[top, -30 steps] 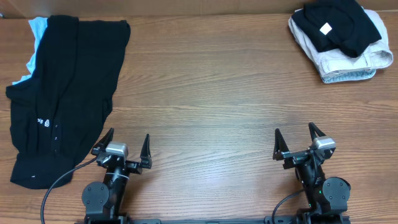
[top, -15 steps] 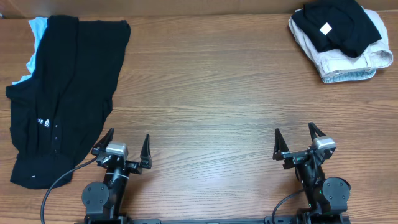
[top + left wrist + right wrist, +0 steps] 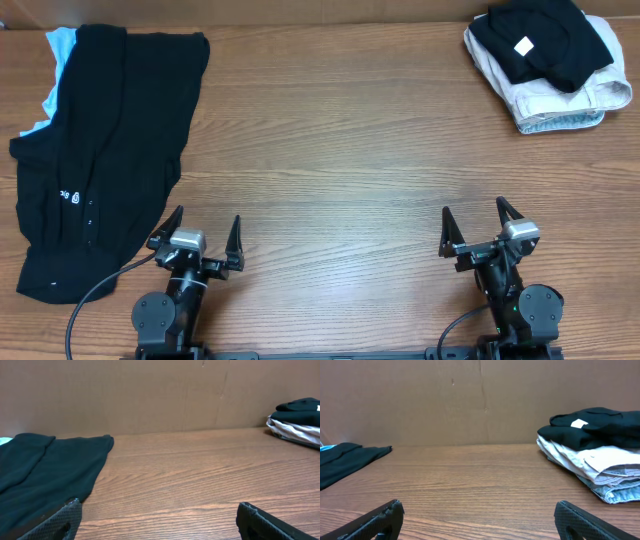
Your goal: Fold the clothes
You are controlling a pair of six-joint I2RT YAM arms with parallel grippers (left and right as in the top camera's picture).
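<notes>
A large black shirt [image 3: 100, 150] with a small white logo and a button placket lies spread at the table's left, partly covering a light-blue tee [image 3: 58, 48] whose edge shows at the top left. In the left wrist view the black shirt [image 3: 45, 475] fills the left side. My left gripper [image 3: 206, 232] is open near the front edge, just right of the shirt's lower part, with nothing in it. At the front right my right gripper [image 3: 476, 224] stands open and empty over bare wood. The black shirt [image 3: 345, 462] appears far left in the right wrist view.
A pile of folded clothes [image 3: 548, 62], black on top of white and pale blue, sits at the back right corner, also visible as folded pile [image 3: 595, 450] and folded pile [image 3: 297, 422]. A brown cardboard wall [image 3: 470, 400] closes the table's far side.
</notes>
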